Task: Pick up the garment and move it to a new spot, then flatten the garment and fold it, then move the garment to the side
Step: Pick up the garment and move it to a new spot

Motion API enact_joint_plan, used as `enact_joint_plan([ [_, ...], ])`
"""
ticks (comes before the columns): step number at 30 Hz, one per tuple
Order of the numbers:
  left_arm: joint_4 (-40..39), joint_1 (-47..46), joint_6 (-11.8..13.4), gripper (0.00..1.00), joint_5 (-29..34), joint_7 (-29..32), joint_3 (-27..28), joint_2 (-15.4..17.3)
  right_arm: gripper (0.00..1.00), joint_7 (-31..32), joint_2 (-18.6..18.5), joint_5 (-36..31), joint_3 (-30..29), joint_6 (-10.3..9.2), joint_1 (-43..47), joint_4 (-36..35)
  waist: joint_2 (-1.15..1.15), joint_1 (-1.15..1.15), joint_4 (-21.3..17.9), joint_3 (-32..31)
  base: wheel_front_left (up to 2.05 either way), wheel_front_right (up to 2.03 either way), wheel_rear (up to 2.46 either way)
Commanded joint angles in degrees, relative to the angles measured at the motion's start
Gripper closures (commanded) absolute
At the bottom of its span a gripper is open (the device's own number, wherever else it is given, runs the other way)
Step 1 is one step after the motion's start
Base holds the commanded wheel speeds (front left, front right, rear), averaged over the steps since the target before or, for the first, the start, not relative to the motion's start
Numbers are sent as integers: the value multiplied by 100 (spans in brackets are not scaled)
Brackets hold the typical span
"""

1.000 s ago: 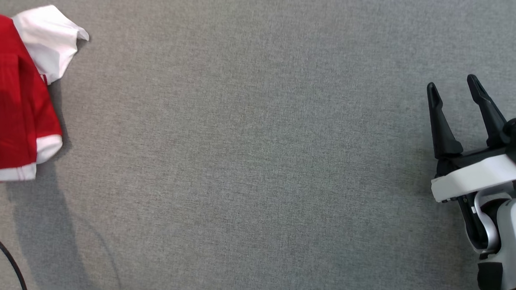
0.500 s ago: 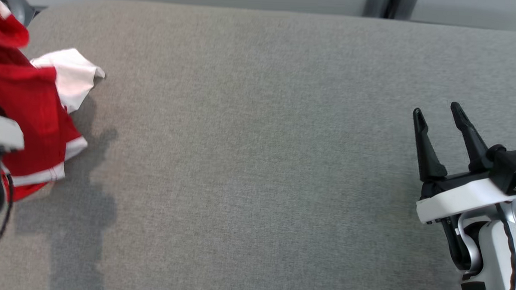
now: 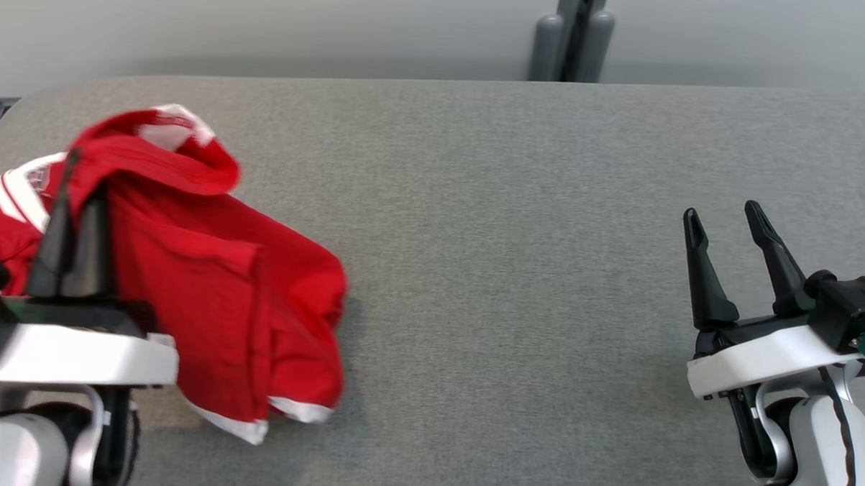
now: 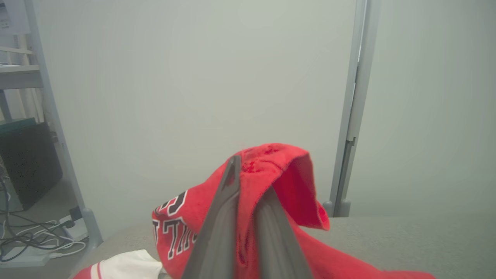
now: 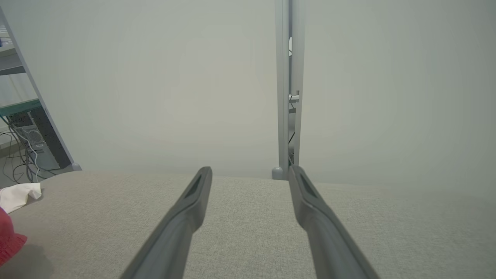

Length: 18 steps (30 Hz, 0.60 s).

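At the far left of the head view the left gripper is held high over the table, its two dark fingers pressed close together and pointing up the picture, clamped on a fold of the garment. The garment is a red shirt with white trim and white-edged lettering. A hump of cloth is bunched over the fingertips, and the rest spills away to the gripper's right and down toward the near edge, ending in a white-banded hem close to the grey fabric surface. A striped white and red part lies off to the left of the fingers. In the left wrist view the red cloth is pinched between the two fingers and curls over their tips like a hood, with more cloth trailing onto the table beyond and a white sleeve lying low on the left. The head view is blurred around the hanging hem, so I cannot tell whether it touches the table. The middle of the table is bare grey cloth. Behind its far edge a grey post stands against the pale wall. At the far right the right gripper hovers over the table with its fingers spread apart and nothing between them, well away from the garment.
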Motion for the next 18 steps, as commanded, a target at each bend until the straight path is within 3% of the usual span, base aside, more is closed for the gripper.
enact_joint_plan([
  [1, -65, 44, -19, 100, 41, 31, -80, -41, 0, 19, -5, -13, -29, 1, 65, -49, 0, 0, -141, -66, 0, 0, 0],
  [10, 102, -195, -306, 100, 69, 301, -868, -266, 0, 4, 101, 43, 67, 1, 172, -174, 0, 0, -1144, -28, 0, 0, 0],
  [18, 920, -838, -849, 100, 46, 544, -1571, -514, 0, -167, 199, 174, 167, 1, 142, -42, 0, 0, -2310, 302, 0, 0, 0],
])
